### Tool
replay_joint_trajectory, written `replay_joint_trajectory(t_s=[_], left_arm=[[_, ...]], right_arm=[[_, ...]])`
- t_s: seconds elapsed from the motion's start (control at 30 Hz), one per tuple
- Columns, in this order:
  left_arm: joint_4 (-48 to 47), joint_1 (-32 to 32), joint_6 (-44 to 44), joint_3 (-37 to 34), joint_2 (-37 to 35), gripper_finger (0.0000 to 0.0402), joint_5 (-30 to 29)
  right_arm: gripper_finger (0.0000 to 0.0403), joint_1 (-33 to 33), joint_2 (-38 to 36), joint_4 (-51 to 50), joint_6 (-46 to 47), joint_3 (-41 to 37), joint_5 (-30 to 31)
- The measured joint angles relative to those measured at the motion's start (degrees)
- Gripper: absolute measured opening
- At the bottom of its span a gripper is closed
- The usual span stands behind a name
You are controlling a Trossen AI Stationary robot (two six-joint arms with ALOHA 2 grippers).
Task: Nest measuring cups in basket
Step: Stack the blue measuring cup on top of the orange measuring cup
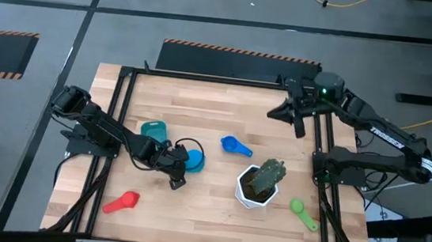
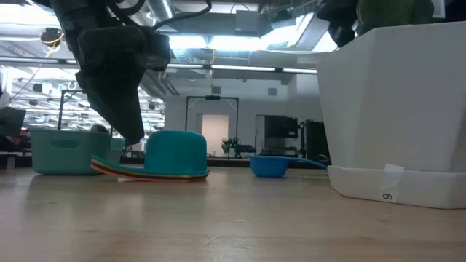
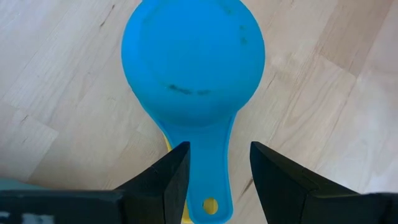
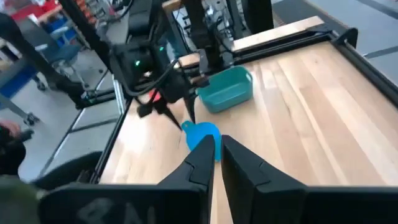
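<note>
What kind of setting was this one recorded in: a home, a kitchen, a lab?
Most likely a robotics lab or workshop, not a home. The wooden table stands on a grey floor marked with hazard-striped tape, a yellow cable trails across the floor, and the low view shows an open industrial ceiling with strip lighting.

Table (image 1: 217, 105) layout, clock directions from its centre in the high view:
- Basket (image 1: 154, 130): 9 o'clock.
- Stacked measuring cups (image 1: 193, 160): 8 o'clock, just beside the basket at its 4 o'clock.
- Single cup (image 1: 233, 145): centre.
- Plant pot (image 1: 257, 187): 5 o'clock.
- Cup (image 1: 301, 210): 4 o'clock of the pot.
- Cup (image 1: 122, 202): 7 o'clock corner.
</note>
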Motion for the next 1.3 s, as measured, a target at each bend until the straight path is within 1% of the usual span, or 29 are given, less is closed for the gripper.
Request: replay_joint_trajectory(t_s=[0.23,0.37,0.5,0.67,1.07,1.17,1.3], left_arm=[[1.0,0.0,0.0,0.0,0.0,0.016,-0.9],[0.9,0.0,0.0,0.0,0.0,0.0161,-0.6],[1.4,0.2,-0.1,0.0,0.0,0.017,-0.4],[2.8,0.5,-1.0,0.0,0.0,0.0202,-0.2],[2.9,1.4,-2.0,0.0,0.0,0.0321,-0.3],[2.9,1.4,-1.6,0.0,0.0,0.0336,1.8],[2.9,2.2,0.3,0.0,0.0,0.0339,5.9]], right_arm=[[0.0033,5.7,-4.3,0.0,1.7,-3.3,4.6],[0.0033,7.2,-5.5,0.2,1.7,-4.7,6.2],[0.0033,7.7,-5.7,0.2,1.9,-5.8,6.3],[0.0033,7.8,-5.6,-0.3,1.8,-6.0,7.1],[0.0033,7.8,-5.7,-0.3,1.9,-6.0,7.2],[0.0033,7.8,-5.7,-0.3,1.9,-6.0,7.2],[0.0033,7.8,-5.7,-0.3,1.9,-6.0,7.2]])
